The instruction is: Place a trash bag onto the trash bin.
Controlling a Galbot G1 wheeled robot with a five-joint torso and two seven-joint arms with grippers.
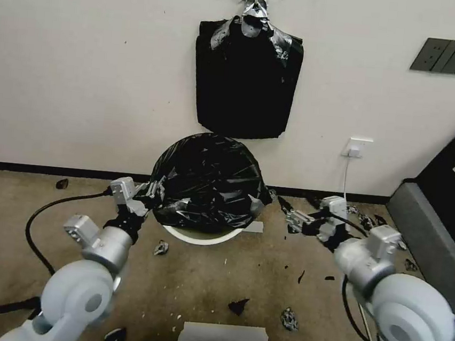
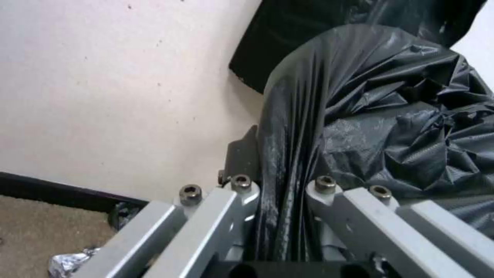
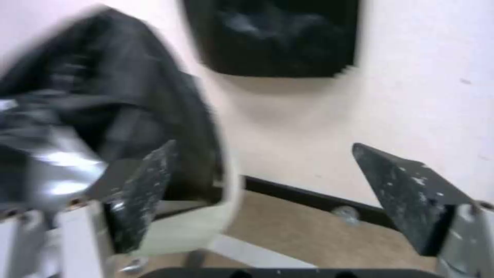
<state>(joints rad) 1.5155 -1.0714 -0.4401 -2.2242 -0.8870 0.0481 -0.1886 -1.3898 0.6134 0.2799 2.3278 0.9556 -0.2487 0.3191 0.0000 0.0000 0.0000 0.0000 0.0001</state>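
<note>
The glossy black trash bag (image 1: pixel 207 182) is draped over the trash bin (image 1: pixel 199 237), of which a cream-white strip of rim shows at the front. My left gripper (image 1: pixel 153 190) is at the bag's left edge. In the left wrist view it (image 2: pixel 280 181) is shut on a pinched fold of the trash bag (image 2: pixel 370 116). My right gripper (image 1: pixel 288 208) hovers to the right of the bin, apart from the bag. In the right wrist view it (image 3: pixel 273 185) stands open with nothing between its fingers, and the bag (image 3: pixel 103 96) and the bin's cream wall (image 3: pixel 185 231) lie to one side.
A flat bundle of black bags (image 1: pixel 247 81) hangs on the wall behind the bin. Small black scraps (image 1: pixel 238 305) litter the carpet. A wall socket with a cable (image 1: pixel 355 148) is at the right, and a dark piece of furniture (image 1: pixel 436 233) lines the right edge.
</note>
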